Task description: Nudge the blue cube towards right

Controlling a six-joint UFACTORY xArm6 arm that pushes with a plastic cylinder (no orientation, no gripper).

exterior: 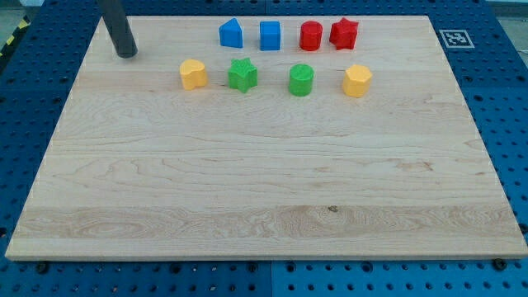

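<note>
The blue cube (270, 35) sits in the top row of blocks, near the view's top edge of the wooden board (264, 190). A blue block with a sloped top (232, 34) is just to its left, and a red cylinder (311, 36) is just to its right. My tip (126, 54) rests on the board at the view's top left, far to the left of the blue cube and touching no block.
A red star (344, 33) ends the top row at the right. Below lie a yellow block (193, 73), a green star (242, 75), a green cylinder (301, 80) and a yellow block (357, 81). Blue pegboard surrounds the board.
</note>
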